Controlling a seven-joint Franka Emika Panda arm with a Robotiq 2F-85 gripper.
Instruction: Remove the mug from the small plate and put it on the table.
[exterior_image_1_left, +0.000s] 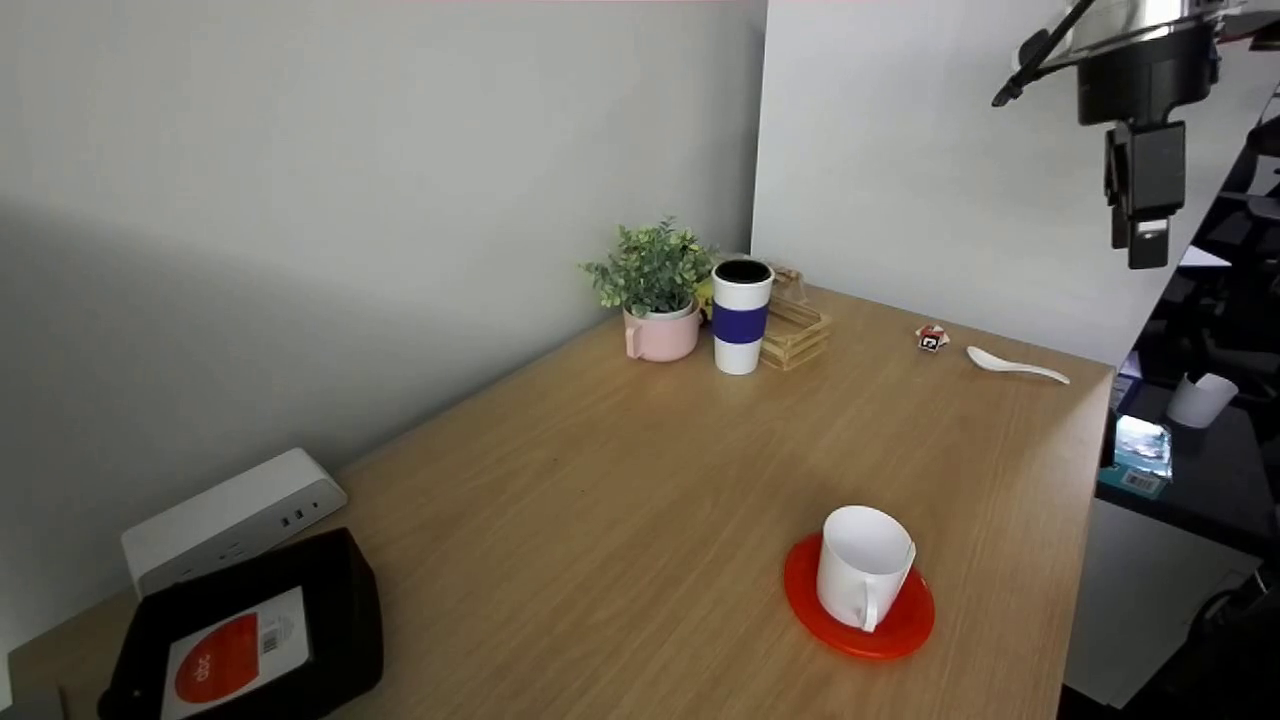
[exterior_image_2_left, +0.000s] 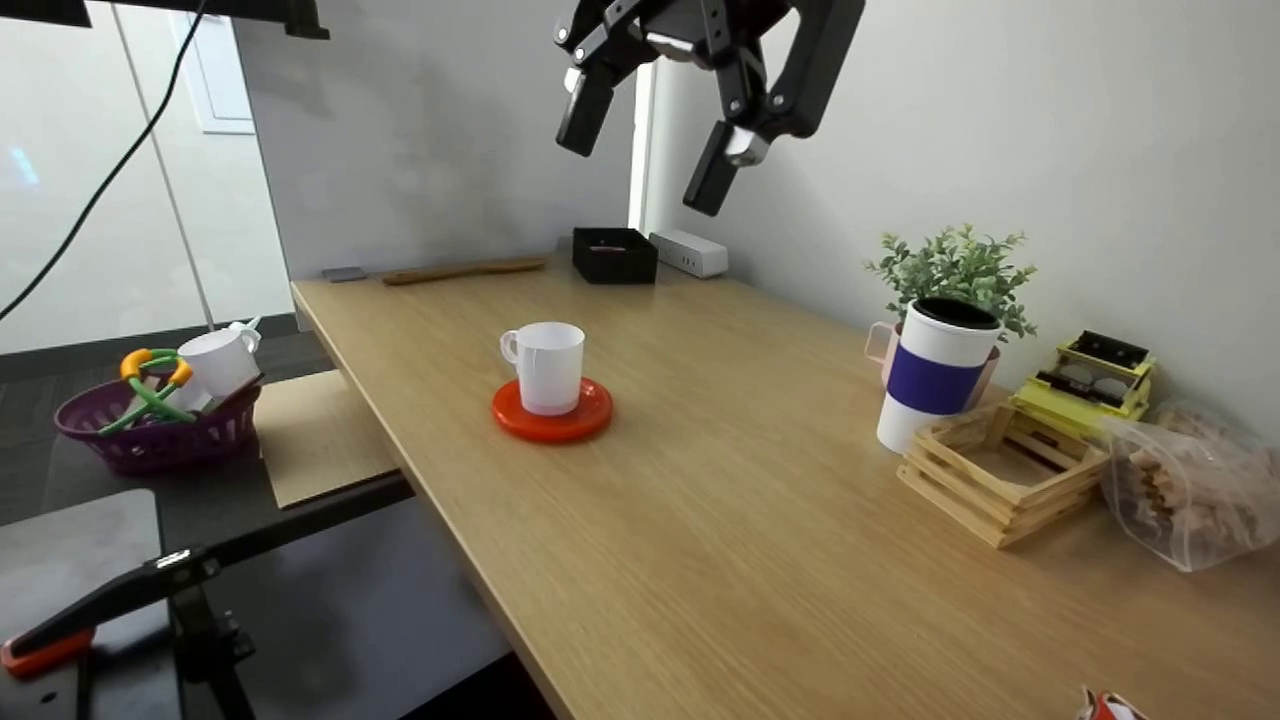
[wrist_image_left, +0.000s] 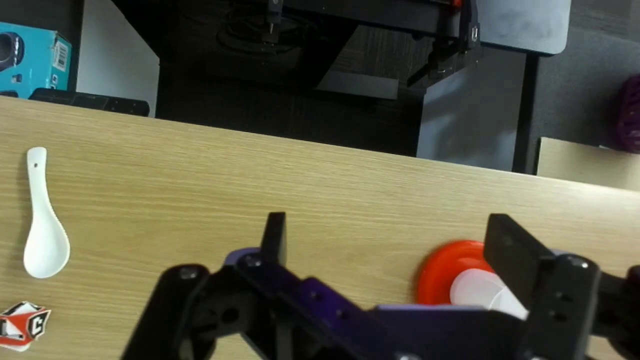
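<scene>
Small plain white cylindrical mug (exterior_image_2_left: 552, 370) on flat round bright red saucer (exterior_image_2_left: 553, 430); not yet lifted.
Both near the free long edge of the light-brown wood-grain bench (exterior_image_1_left: 650, 520), opposite the pale grey wall (exterior_image_1_left: 480, 180), well apart from the corner with the white deep-bowled spoon (exterior_image_1_left: 1015, 366). Black two-jawed hand (exterior_image_2_left: 641, 174) hangs high, jaws wide, nothing between them. I take this as the opening step, the reach. Wrist view has the mug partly behind one jaw, so next, I'd say: shift across to centre on it, come down, jaws straddling the body, minding the handle (exterior_image_1_left: 869, 608). Lift straight so the saucer stays, then set down on bench.
</scene>
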